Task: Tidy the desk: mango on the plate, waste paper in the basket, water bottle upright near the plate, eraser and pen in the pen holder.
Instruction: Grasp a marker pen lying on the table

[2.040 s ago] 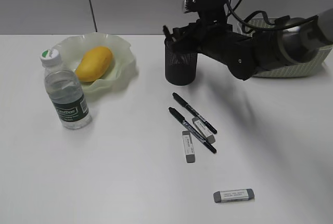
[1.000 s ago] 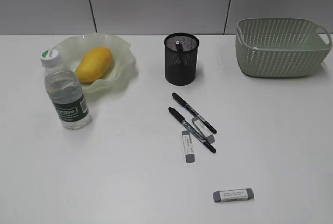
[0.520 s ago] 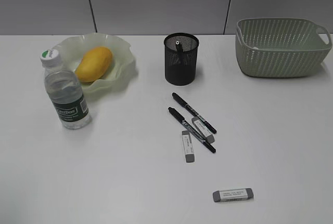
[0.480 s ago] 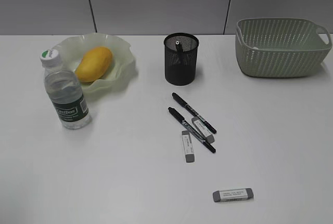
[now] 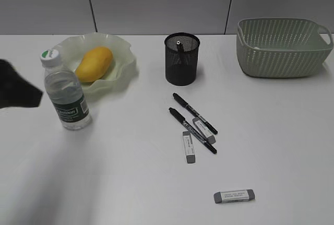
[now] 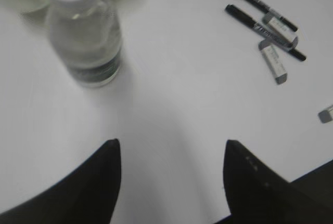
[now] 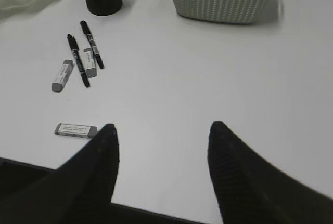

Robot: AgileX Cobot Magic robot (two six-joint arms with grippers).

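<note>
The mango (image 5: 94,63) lies on the wavy green plate (image 5: 127,60). The water bottle (image 5: 65,92) stands upright just in front of the plate; it also shows in the left wrist view (image 6: 86,37). The black pen holder (image 5: 182,60) has one pen in it. Two black pens (image 5: 194,113) and three grey erasers (image 5: 189,146) lie on the desk (image 5: 130,173). The basket (image 5: 282,47) stands at the back right. No waste paper shows. My left gripper (image 6: 171,146) is open and empty, left of the bottle (image 5: 18,92). My right gripper (image 7: 164,128) is open and empty over the front right.
One eraser (image 5: 234,196) lies alone near the front edge, by my right gripper's left finger (image 7: 75,129). Another eraser (image 5: 203,130) lies between the two pens. The desk's front edge shows dark under both grippers.
The right arm has pulled back from the pen holder and out of the exterior view, leaving a pen in it. The left gripper has just come in at the left edge.
</note>
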